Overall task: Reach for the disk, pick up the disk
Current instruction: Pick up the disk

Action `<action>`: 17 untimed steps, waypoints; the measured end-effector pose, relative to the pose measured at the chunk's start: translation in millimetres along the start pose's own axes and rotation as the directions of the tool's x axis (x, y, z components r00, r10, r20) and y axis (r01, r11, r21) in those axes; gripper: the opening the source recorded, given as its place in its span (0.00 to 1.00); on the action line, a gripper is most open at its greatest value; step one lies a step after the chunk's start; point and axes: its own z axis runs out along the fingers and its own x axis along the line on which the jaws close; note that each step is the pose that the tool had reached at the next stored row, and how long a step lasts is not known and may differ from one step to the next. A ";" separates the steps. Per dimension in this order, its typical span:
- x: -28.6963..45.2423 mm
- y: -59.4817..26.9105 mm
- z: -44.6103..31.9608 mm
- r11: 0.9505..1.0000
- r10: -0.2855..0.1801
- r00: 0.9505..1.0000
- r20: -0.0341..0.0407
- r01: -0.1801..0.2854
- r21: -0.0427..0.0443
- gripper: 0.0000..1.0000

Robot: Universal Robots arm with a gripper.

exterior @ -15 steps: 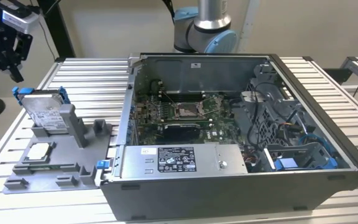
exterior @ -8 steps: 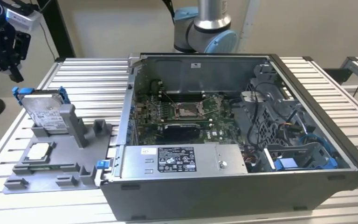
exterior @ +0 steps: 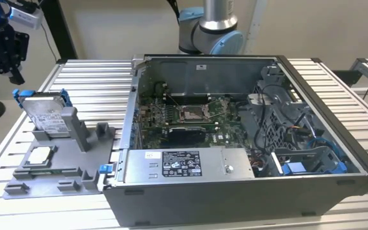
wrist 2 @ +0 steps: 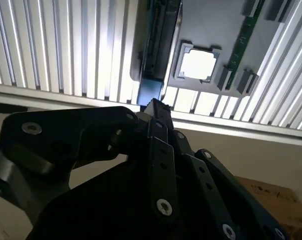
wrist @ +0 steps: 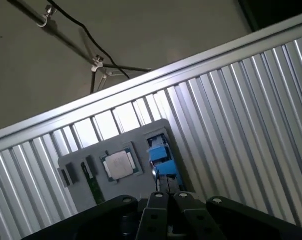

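- The gripper (exterior: 4, 72) hung in the air above and just outside the edge of the slatted table (exterior: 88, 81) at the exterior view's left. It held nothing, and I could not tell whether it was spread or closed.
- The disk (exterior: 44, 114) stood on edge, leaning a little, in a slot at the far corner of the grey fixture (exterior: 69, 179). It was below the gripper and close to it.
- The square chip (exterior: 40, 154) lay flat in its pocket nearer the fixture's middle.
- An off-line descent could have struck the blue frame (exterior: 19, 93) at the disk's top and tipped or wedged the disk in its slot.
- The fixture's upright post (exterior: 74, 125) stood just beside the disk, so a wide approach risked hitting it.
- A grip on the plastic frame alone might have flexed and slipped.
- A pull not in line with the slot could have dragged the fixture along the table's edge.
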 end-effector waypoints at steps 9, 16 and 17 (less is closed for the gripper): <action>0.0 0.0 0.4 0.986 -0.169 0.986 -0.004 0.169 0.005 0.00; 0.0 0.0 0.6 0.955 -0.296 0.955 -0.007 0.296 0.010 0.00; 0.0 0.0 0.6 0.951 -0.309 0.951 -0.007 0.309 0.010 0.00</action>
